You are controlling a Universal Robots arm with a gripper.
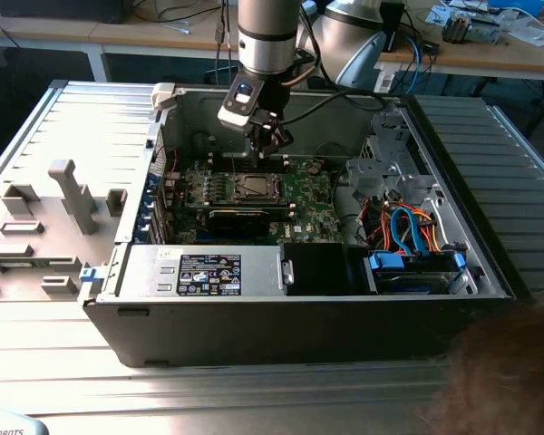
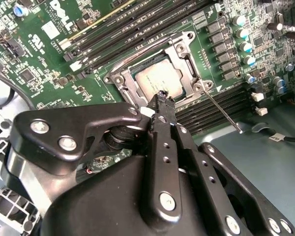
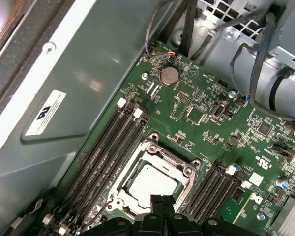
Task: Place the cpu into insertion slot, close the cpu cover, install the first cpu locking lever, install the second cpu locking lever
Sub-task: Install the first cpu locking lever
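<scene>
In the exterior view, an open computer case point(image 1: 254, 337) stands on the grey ribbed desk point(image 1: 254, 399), and the end effector point(image 1: 270, 140) hangs inside it, over the far edge of the green circuit board point(image 1: 310, 196). The cpu point(image 1: 254, 188) lies flat near the middle of this board, just beyond the tip, toward the board's near edge. In the second wrist view, the end effector point(image 2: 161, 98) looks clenched, its two fingers meeting at the tip with nothing between them. The tip is above the rim of the insertion slot point(image 2: 115, 78), where the cpu point(image 2: 155, 81) is already seated and the cpu cover point(image 2: 178, 69) lies down around it. One cpu locking lever point(image 2: 222, 110), a thin rod, is not latched. It starts at the slot corner just beside the tip, and its long axis runs obliquely away from the slot, across the black memory slots point(image 2: 137, 24), toward the edge of the board. In the first wrist view, the end effector point(image 3: 161, 200) points at the slot edge nearest to it, with the cpu point(image 3: 152, 183) and cpu cover point(image 3: 157, 156) just past it.
</scene>
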